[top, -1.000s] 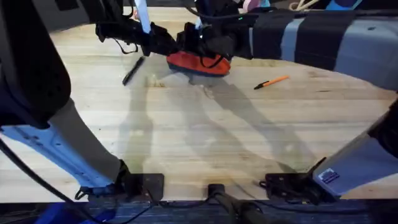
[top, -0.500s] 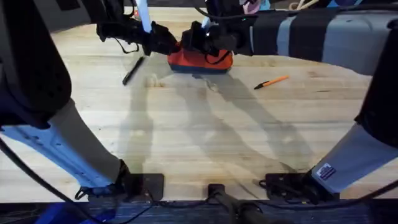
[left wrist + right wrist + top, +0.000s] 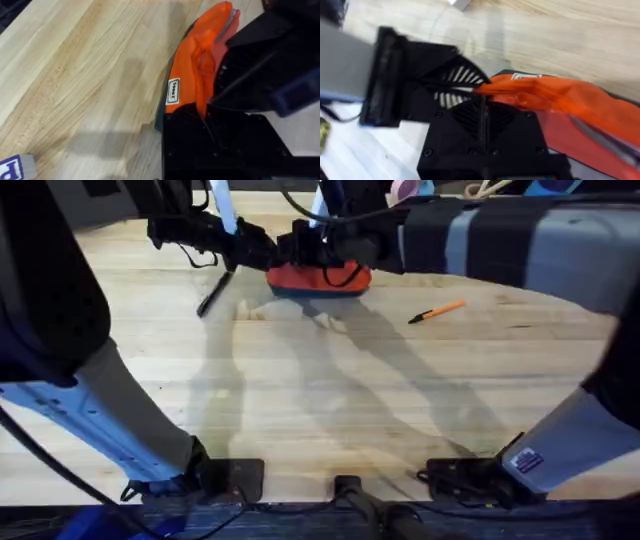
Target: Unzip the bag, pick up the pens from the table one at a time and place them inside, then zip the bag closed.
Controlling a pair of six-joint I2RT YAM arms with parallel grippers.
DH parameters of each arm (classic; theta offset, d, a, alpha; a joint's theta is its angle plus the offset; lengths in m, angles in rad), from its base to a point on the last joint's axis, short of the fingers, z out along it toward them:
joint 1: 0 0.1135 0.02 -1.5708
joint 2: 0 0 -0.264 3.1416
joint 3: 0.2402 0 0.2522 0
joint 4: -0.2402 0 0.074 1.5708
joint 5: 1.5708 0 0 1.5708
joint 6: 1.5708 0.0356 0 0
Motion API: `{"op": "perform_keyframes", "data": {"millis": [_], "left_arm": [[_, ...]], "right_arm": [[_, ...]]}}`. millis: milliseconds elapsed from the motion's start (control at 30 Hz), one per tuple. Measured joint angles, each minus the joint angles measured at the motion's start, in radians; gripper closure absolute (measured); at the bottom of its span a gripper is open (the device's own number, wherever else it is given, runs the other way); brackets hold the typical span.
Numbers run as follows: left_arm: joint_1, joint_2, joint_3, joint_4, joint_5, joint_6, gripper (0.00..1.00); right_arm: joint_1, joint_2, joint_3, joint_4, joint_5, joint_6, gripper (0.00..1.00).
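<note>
Orange fabric is bunched up between both my grippers right now, so I'd say I'm in the unzip step and nowhere near done. The bag [image 3: 318, 277] sits at the far middle of the table [image 3: 330, 400], navy underside down. My left gripper [image 3: 262, 252] comes in from the left end and my right gripper [image 3: 312, 248] is on it from above, the 2 of them nearly touching each other.

From the left wrist view, my left fingers are pinched together on a fold of the orange cloth [image 3: 202, 95], next to the little white label [image 3: 173, 91]. From the right wrist view, my right fingers are closed on the pouch's end too, with the fabric [image 3: 545, 92] pulled up into a ridge. I can see a grey zipper line [image 3: 592, 132] running along the bag, but I can't tell how much of it is open.

Both pens are still out on the wood: the black pen [image 3: 214, 293] lies just left of the bag, under my left arm, and the orange pen [image 3: 437, 311] lies off to the right, well clear. So 0 of 2 pens are in, and zipping closed is left as well.

Room-wise, the bag is close to the table's far edge, so I wouldn't want to drag it any further back. Plenty of bare wood toward me. The tight spot is the black pen beside my left gripper.
</note>
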Motion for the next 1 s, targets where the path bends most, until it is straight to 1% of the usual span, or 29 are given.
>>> {"op": "perform_keyframes", "data": {"millis": [200, 267, 367, 433, 533, 633, 767, 900, 1000], "left_arm": [[0.001, 0.000, 0.000, 0.000, 0.024, 0.008, 0.959], [-0.003, 0.000, 0.000, 0.020, 0.023, 0.003, 0.959], [-0.024, 0.000, 0.000, 0.032, 0.025, 0.003, 0.959], [-0.039, 0.000, 0.000, 0.032, 0.030, 0.002, 0.959], [-0.049, 0.000, 0.000, 0.029, 0.033, 0.002, 0.959], [-0.049, 0.000, 0.000, 0.029, 0.036, -0.001, 0.959], [-0.049, 0.000, 0.000, 0.027, 0.037, -0.001, 0.959], [-0.049, 0.000, 0.000, 0.026, 0.037, -0.001, 0.959], [-0.049, 0.000, 0.000, 0.026, 0.038, -0.001, 0.959]], "right_arm": [[0.036, -0.098, 0.000, -0.106, -0.002, -0.133, 0.971], [0.071, -0.127, 0.001, -0.109, -0.071, -0.161, 0.971], [0.177, -0.160, 0.006, -0.102, -0.170, -0.199, 0.971], [0.227, -0.167, 0.007, -0.105, -0.219, -0.222, 0.971], [0.237, -0.168, 0.007, -0.121, -0.246, -0.244, 0.971], [0.223, -0.168, 0.007, -0.133, -0.228, -0.261, 0.971], [0.213, -0.186, 0.007, -0.171, -0.138, -0.303, 0.972], [0.212, -0.244, 0.007, -0.207, -0.041, -0.348, 0.972], [0.207, -0.291, 0.007, -0.231, 0.009, -0.366, 0.971]]}}
